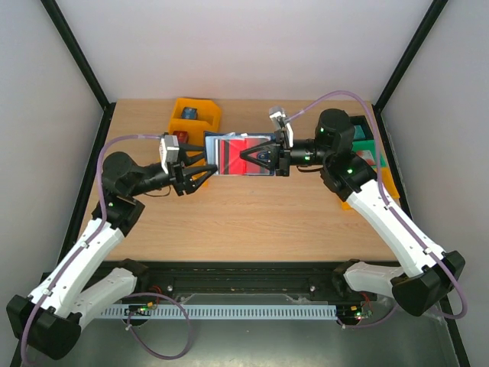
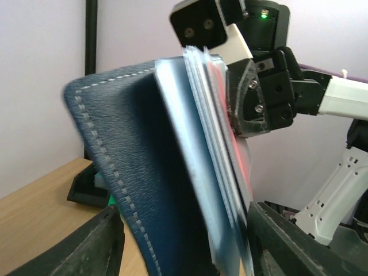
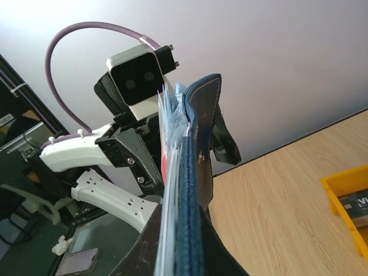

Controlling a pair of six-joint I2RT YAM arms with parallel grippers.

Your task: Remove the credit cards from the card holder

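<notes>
the card holder [image 1: 215,143] hangs lengthwise between the arms — right gripper [image 1: 248,158] clamped over its credit cards [image 1: 235,146], left gripper [image 1: 208,165] straddling wide, grip unclear.

You have bright, even light, seemingly from above. The table [image 1: 252,222] carries only faint, soft shadows, and the white walls [image 1: 252,46] look slightly washed out. In your left wrist view the wallet [image 2: 138,172] is smeared with blur, and in the right wrist view its nearest edge goes soft.
</notes>
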